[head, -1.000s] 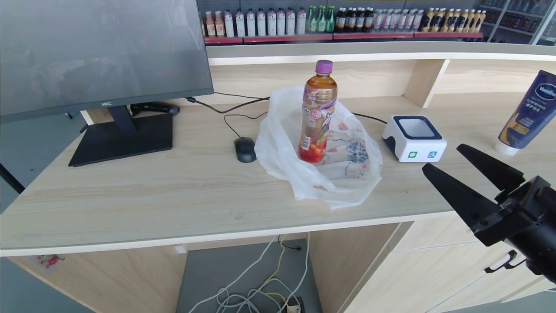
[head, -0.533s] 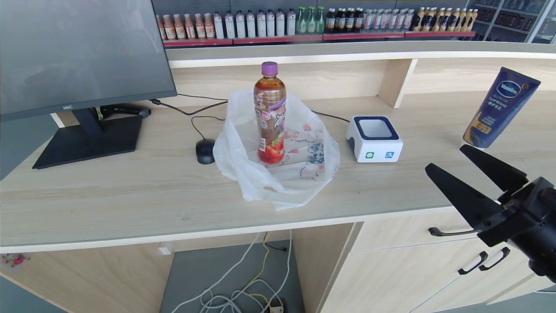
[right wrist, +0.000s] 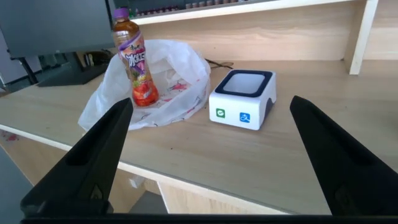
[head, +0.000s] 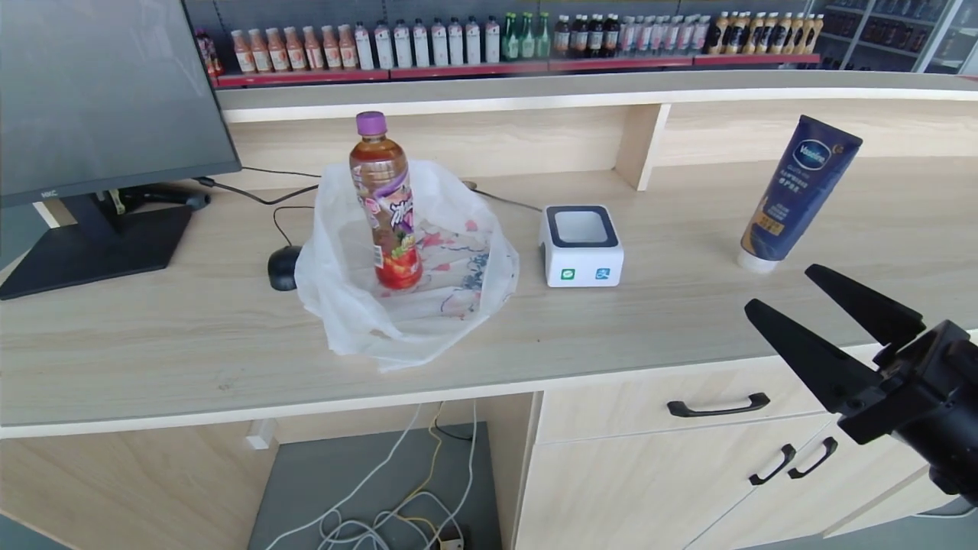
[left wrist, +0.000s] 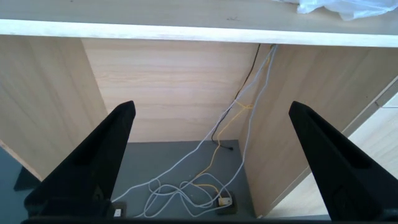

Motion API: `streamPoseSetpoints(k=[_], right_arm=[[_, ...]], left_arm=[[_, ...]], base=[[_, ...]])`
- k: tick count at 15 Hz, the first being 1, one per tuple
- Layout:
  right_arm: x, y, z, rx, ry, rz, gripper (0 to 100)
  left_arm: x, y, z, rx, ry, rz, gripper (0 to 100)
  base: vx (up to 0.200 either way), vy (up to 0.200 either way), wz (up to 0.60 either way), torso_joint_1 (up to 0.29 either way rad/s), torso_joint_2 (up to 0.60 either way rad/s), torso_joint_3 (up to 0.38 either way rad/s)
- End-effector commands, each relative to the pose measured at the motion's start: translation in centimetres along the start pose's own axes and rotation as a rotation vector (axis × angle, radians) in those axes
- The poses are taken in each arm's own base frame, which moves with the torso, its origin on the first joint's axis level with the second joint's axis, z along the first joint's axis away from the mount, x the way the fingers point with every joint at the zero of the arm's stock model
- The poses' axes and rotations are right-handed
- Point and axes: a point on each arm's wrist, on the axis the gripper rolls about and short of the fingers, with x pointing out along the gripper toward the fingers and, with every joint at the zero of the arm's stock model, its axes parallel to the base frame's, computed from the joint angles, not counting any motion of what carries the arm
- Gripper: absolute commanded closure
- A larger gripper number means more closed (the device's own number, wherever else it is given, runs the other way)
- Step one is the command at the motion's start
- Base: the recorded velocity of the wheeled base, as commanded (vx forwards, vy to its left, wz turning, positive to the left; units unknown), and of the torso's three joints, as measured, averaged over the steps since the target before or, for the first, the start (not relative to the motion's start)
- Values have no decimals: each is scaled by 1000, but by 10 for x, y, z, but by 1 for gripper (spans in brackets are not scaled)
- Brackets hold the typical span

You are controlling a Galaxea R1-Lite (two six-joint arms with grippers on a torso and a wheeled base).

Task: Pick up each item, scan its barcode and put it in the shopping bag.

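A tea bottle [head: 386, 205] with a purple cap stands upright inside the open white shopping bag [head: 344, 298] on the counter; the right wrist view has the bottle [right wrist: 135, 61] and the bag [right wrist: 180, 102] too. A white barcode scanner [head: 581, 246] [right wrist: 244, 99] sits just right of the bag. Farther right a dark blue lotion tube [head: 796, 195] stands cap-down. My right gripper [head: 787, 289] [right wrist: 211, 158] is open, empty, level with the counter's front edge and in front of the tube. My left gripper [left wrist: 211, 155] is open in front of the counter, facing the recess under the desk.
A monitor [head: 92, 92] on a black stand occupies the counter's left end, with a black mouse [head: 283, 266] beside the bag. A raised shelf [head: 611, 84] runs along the back. Drawers with black handles [head: 717, 407] sit under the counter. Loose cables [head: 382, 504] lie on the floor.
The head camera has swung right, so everything on the counter shifts left and the lotion tube comes fully into view. My right gripper stays open but has moved right along the counter.
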Motion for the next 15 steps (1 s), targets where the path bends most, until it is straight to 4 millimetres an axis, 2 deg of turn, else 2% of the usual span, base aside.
streamPoseSetpoints(k=[1,13,15], right_arm=[[0,0,-1,0,6,-1,0],[-10,2,-8,5,47,41,0],[-9,2,-9,3,53,45,0]], left_arm=[[0,0,0,0,0,0,0],[0,0,0,-2,0,2,0],[0,0,0,-2,0,3,0]], base=[[0,-200,0,7,7,2],[0,-200,0,4,1,2],[0,0,0,0,0,0]])
